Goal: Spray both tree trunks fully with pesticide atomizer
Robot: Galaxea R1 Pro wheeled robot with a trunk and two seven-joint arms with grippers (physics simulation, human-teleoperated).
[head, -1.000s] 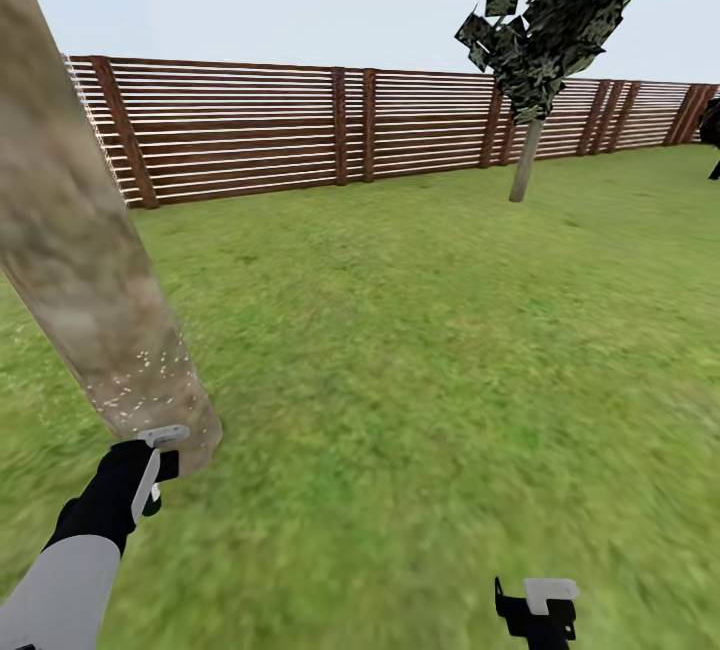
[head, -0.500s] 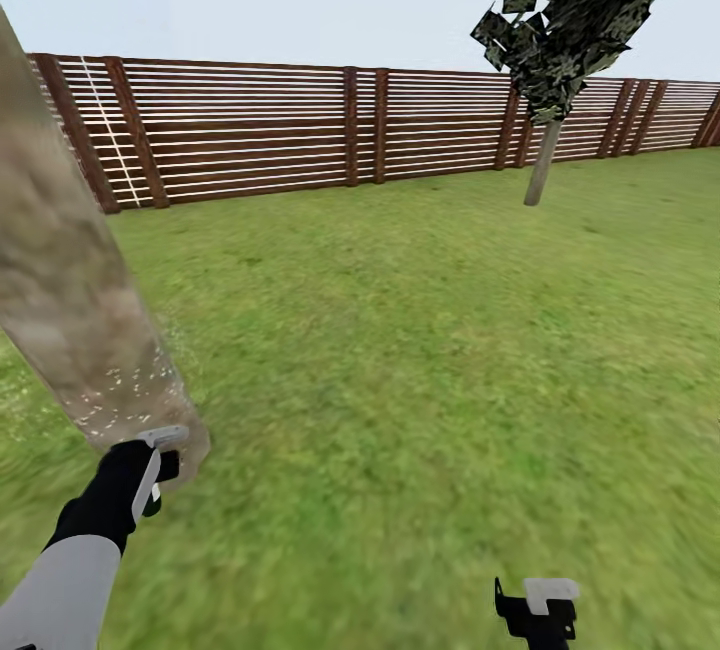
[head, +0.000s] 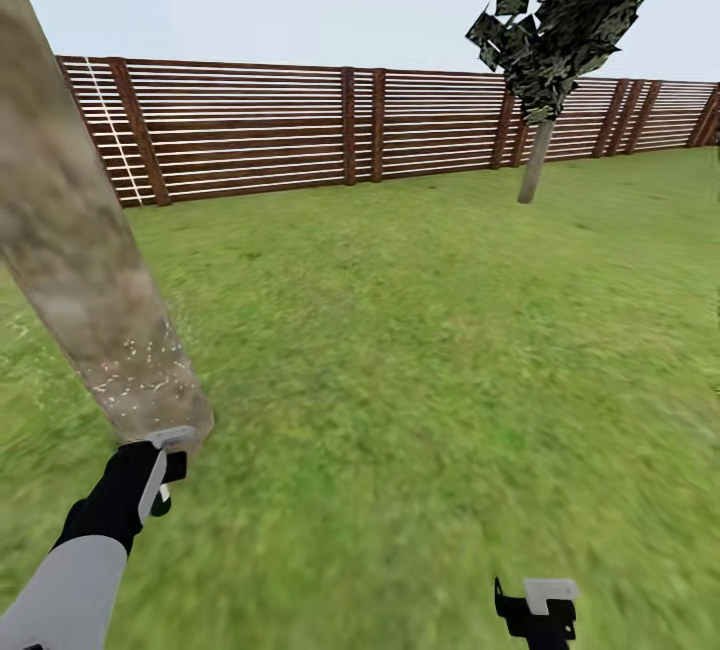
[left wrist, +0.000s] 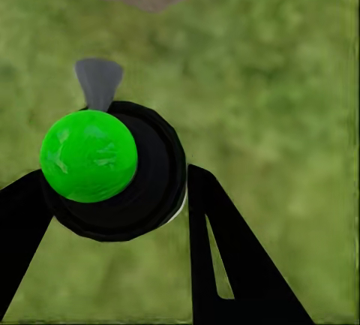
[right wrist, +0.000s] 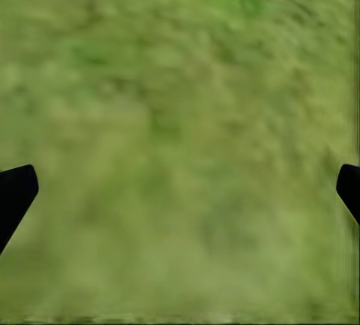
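A: Trees w/ pale trunks?
B: 2. One tree trunk [head: 80,260] close by, one far tree [head: 545,50] by the fence [head: 300,130].
A: Grippers?
B: 2. Left gripper [head: 160,465], right gripper [head: 540,605].
A: Atomizers?
B: 1 pesticide atomizer [left wrist: 120,171], green cap, 1 grey nozzle.
A: Pesticide specks [head: 140,370]?
B: Too many to count; 1 patch, low on near trunk.
A: Fences, lawns?
B: 1 ea.; lawn [head: 430,330].

Above the left gripper [head: 160,475], the tree trunk [head: 70,240] runs off-frame; the pesticide atomizer [left wrist: 112,171] sits between its fingers.
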